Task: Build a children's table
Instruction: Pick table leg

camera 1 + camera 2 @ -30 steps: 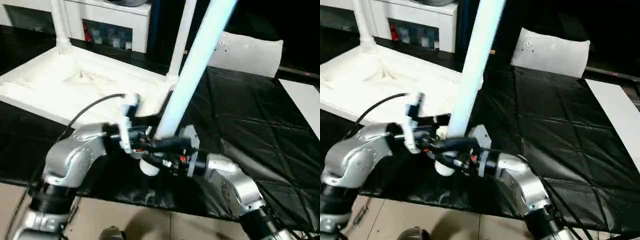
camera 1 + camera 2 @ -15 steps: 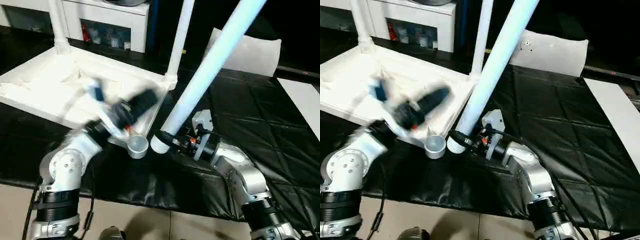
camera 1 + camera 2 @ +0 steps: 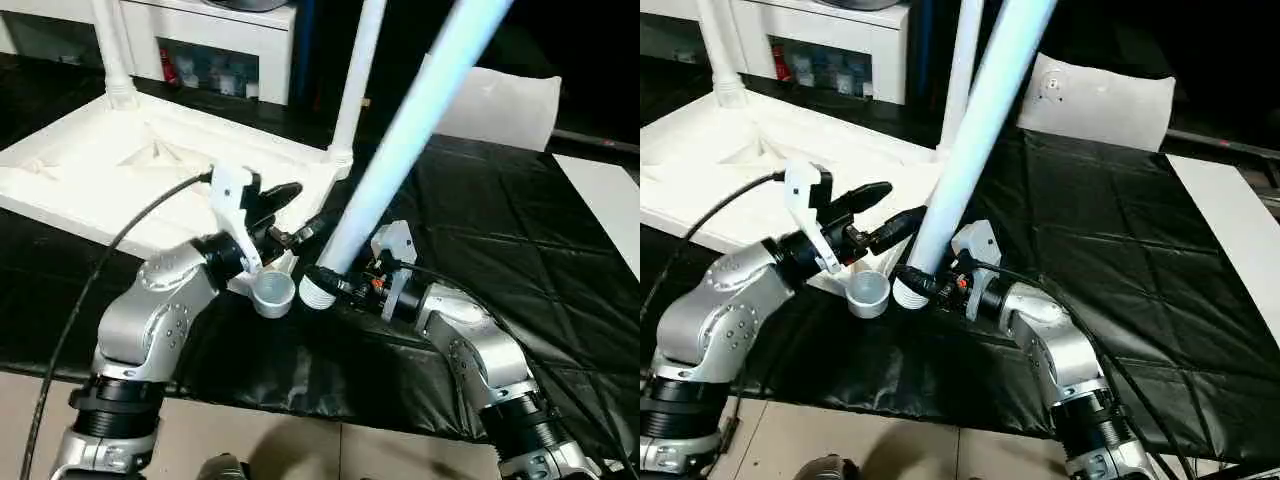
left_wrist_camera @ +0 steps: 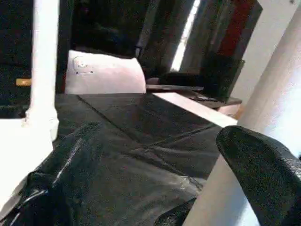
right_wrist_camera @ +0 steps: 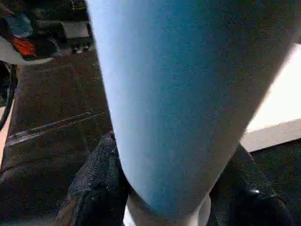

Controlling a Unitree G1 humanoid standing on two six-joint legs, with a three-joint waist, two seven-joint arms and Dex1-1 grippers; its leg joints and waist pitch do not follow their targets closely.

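Leg (image 3: 400, 150) beside empty socket (image 3: 273, 293), 2 legs (image 3: 355, 85) socketed

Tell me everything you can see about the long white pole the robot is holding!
The loose leg is a long, smooth, white plastic-looking tube, tinted bluish by the light. It leans steeply, its top running out of the picture. Its ribbed lower end hangs just beside the tabletop's empty round corner socket, not yet in it. The right pincer clamps it near that end, above the black mat. The left pincer stands open beside it.
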